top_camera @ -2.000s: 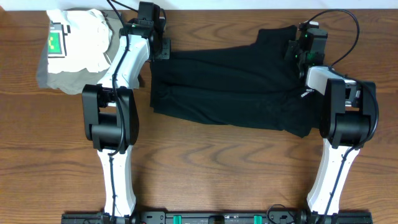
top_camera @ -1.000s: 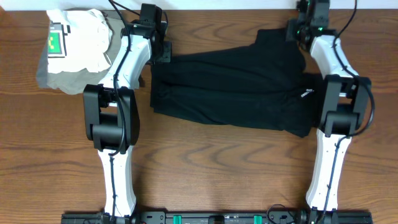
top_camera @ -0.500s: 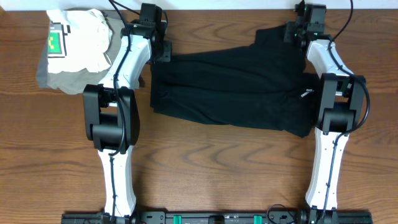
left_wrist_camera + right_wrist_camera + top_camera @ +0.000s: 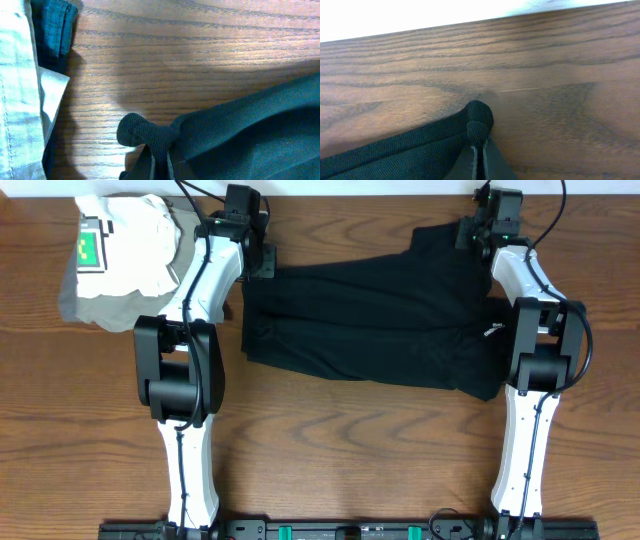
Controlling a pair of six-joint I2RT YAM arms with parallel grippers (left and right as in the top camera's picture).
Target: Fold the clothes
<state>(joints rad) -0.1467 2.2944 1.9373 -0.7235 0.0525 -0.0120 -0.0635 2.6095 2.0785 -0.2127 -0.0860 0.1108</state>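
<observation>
A soft black T-shirt lies rumpled on the grained wooden table. The right gripper pinches its rounded knit hem; the left gripper seems clamped on a bunched corner.

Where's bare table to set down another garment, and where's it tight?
Free: the wide wood strip in front of the black T-shirt, between the left arm and right arm; also in front of the cream garment, left of the left arm. Tight: the far edge, where the left claw and right claw each pinch a shirt corner.
</observation>
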